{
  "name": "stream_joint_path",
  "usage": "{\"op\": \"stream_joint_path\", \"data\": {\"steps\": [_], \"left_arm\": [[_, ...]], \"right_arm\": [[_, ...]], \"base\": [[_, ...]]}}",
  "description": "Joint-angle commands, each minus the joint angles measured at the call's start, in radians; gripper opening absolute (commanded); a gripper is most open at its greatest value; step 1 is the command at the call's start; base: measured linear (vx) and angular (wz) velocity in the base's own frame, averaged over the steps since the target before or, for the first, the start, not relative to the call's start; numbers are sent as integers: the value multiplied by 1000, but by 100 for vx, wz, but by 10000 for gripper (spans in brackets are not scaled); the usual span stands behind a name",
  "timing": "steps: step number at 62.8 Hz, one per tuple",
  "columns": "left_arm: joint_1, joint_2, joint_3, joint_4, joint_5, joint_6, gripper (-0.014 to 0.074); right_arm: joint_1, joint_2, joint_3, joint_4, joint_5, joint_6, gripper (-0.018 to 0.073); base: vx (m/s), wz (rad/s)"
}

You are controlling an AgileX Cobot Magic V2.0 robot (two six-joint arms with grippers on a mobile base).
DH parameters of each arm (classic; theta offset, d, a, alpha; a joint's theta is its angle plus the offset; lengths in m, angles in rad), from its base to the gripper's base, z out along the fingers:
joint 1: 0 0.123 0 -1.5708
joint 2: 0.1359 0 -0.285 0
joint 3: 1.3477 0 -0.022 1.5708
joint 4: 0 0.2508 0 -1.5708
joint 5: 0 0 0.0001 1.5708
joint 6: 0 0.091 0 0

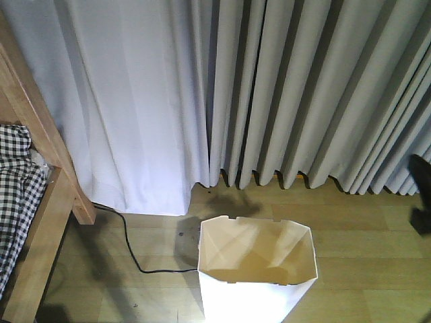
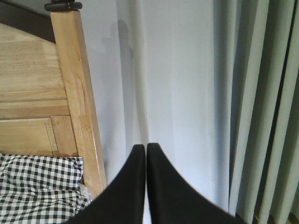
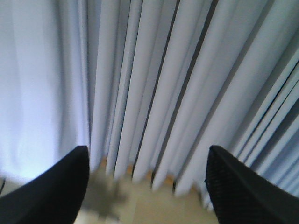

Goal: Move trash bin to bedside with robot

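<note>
We see the white trash bin (image 1: 257,269) standing open on the wooden floor (image 1: 363,256) before grey curtains (image 1: 269,87), left of the dark gripper (image 1: 421,195) at the right edge. Further left, a black cable (image 1: 131,249) trails toward the bedside (image 1: 47,195).

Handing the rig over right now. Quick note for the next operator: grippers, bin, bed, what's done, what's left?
Left gripper: jaws shut, empty, pointing at the curtain beside the bed frame.
Right gripper: jaws wide open, empty, facing the curtain; only a dark edge of it shows at the right of the front view.
Trash bin: upright on the wooden floor before the curtain, empty inside, held by neither gripper.
Bedside: the bed frame with checked bedding sits at far left; a gap of floor and a black cable lie between it and the bin.
Done: nothing evident.
Left: grasp the bin, bring it alongside the bed.
</note>
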Motion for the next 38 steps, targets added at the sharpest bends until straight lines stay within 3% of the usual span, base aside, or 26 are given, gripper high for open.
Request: {"op": "stream_joint_path", "data": {"steps": [1,10,22,30,34,38], "left_arm": [[0,-5,-21,-5,-73,-4,-6],[0,-5,-21,-5,-73,-4,-6],[0,-5,-21,-5,-73,-4,-6],[0,-5,-21,-5,-73,-4,-6],[0,-5,-21,-5,-73,-4,-6],[0,-5,-21,-5,-73,-4,-6]], "right_arm": [[-4,-145,18,38,-47,3,511],[-3,-347,88,40,-4,-20,511],[-2,-363,88,174,-40,-20,511],[-4,-363,96,157,-54,-21,507],[-4,-363,96,136,-54,-20,473],[-4,-363,96,123,-53,-20,384]], "base": [[0,0],[0,0],[0,0],[0,0],[0,0],[0,0]]}}
